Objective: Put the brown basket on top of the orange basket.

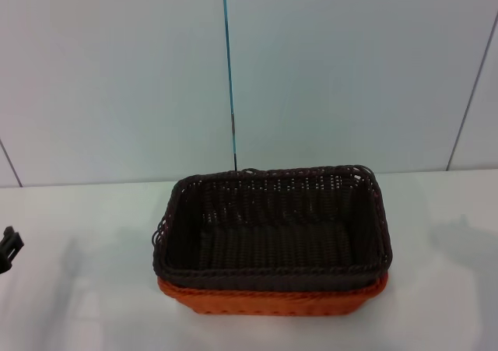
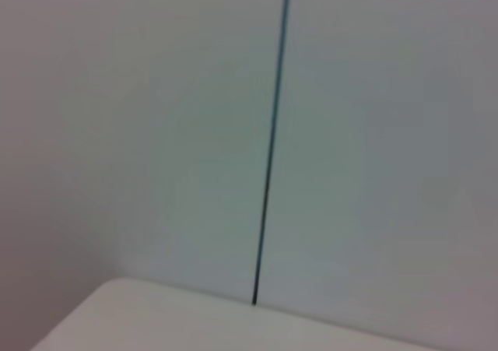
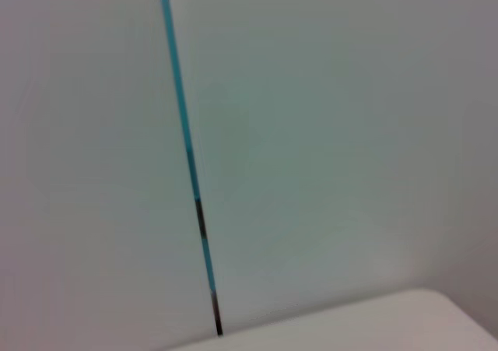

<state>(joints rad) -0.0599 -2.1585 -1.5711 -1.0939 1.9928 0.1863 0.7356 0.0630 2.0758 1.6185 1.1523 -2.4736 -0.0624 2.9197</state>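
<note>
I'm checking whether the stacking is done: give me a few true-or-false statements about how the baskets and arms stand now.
1. The brown basket sits nested on the orange basket. True.
2. The orange basket is on top. False: only its lower part shows beneath the brown one.
3. The left tool grips the brown basket. False: it is at the table's left edge, away from both baskets.
4. The right tool is out of the head view. True.
5. The brown basket is empty. True.

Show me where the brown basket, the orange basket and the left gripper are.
brown basket (image 1: 272,246): head view, inside floor.
orange basket (image 1: 272,302): head view, near side wall.
left gripper (image 1: 8,247): head view, dark tip at the edge.
</note>
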